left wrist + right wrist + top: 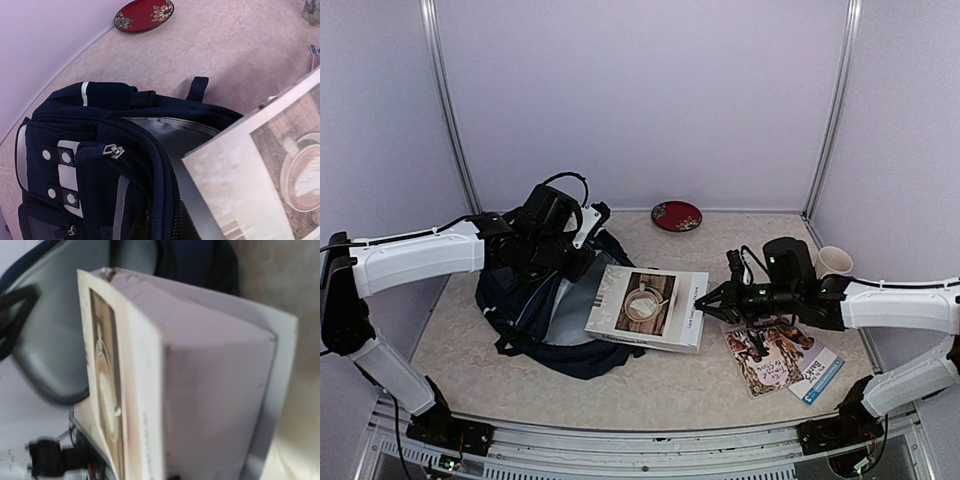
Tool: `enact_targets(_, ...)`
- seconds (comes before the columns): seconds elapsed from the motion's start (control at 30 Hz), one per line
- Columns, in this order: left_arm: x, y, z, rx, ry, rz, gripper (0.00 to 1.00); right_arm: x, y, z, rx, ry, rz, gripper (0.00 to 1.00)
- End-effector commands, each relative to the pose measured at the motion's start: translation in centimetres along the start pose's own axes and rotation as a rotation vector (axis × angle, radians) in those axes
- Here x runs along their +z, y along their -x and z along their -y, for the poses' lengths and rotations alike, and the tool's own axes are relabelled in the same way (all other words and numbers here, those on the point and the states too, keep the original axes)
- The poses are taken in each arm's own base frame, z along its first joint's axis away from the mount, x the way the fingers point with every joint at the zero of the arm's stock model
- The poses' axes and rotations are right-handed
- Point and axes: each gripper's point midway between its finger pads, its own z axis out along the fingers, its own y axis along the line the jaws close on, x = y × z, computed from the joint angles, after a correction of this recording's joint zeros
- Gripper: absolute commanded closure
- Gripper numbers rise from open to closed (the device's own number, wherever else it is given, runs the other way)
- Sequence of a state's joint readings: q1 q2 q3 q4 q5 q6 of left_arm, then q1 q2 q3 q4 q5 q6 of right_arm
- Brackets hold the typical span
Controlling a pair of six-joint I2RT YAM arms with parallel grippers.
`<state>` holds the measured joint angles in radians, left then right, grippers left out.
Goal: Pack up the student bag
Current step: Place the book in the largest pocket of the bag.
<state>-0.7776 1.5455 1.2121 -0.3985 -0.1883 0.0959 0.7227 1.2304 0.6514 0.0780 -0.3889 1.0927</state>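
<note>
Navy fabric student bag (pixel 535 310) is lying on the left half of the table (pixel 650 390), its grey-lined mouth gaping toward the centre. Right arm's jaws are clamping the right edge of a coffee-cover book (pixel 645 305) whose far end is overlapping the lining, probably for sliding in. Left arm's jaws are hanging over the bag's top, seemingly propping the opening; they are clenched, most likely on its edge.
</note>
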Motion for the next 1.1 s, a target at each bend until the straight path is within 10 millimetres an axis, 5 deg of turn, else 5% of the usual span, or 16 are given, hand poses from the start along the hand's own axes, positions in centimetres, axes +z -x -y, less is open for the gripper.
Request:
enact_targets(0.0, -2.0, 3.0, 1.3, -0.031, -0.080, 0.114, 1.00, 2.8, 4.2, -2.8, 0.038, 0.148, 0.147, 1.00)
enact_targets(0.1, -2.6, 3.5, 1.4, -0.037, -0.091, 0.140, 1.00, 6.1, 5.0, -2.9, 0.092, 0.182, 0.176, 1.00)
enact_targets(0.3, -3.5, 4.4, 2.7, -0.045, -0.174, 0.178, 1.00, 14.3, 4.3, -6.2, 0.171, 0.268, 0.145, 1.00)
enact_targets(0.5, -5.0, 5.4, 2.8, -0.059, -0.215, 0.224, 1.00, 19.4, 4.8, -7.7, 0.216, 0.266, 0.236, 1.00)
enact_targets(0.63, -6.2, 6.5, 2.4, -0.120, -0.305, 0.278, 1.00, 22.1, 4.2, -9.9, 0.182, 0.282, 0.255, 1.00)
enact_targets(0.77, -6.6, 6.8, 0.5, -0.178, -0.312, 0.304, 1.00, 25.0, 3.5, -9.4, 0.191, 0.260, 0.233, 0.90)
enact_targets(0.9, -6.3, 6.6, 0.8, -0.170, -0.310, 0.291, 1.00, 27.3, 2.6, -9.5, 0.146, 0.229, 0.176, 0.73)
enact_targets(1.0, -5.8, 6.2, 0.4, -0.168, -0.275, 0.270, 1.00, 27.3, 1.8, -9.9, 0.109, 0.214, 0.126, 0.68)
enact_targets(1.07, -5.6, 6.1, -0.2, -0.172, -0.244, 0.266, 1.00, 26.0, 1.7, -10.0, 0.040, 0.192, 0.127, 0.54)
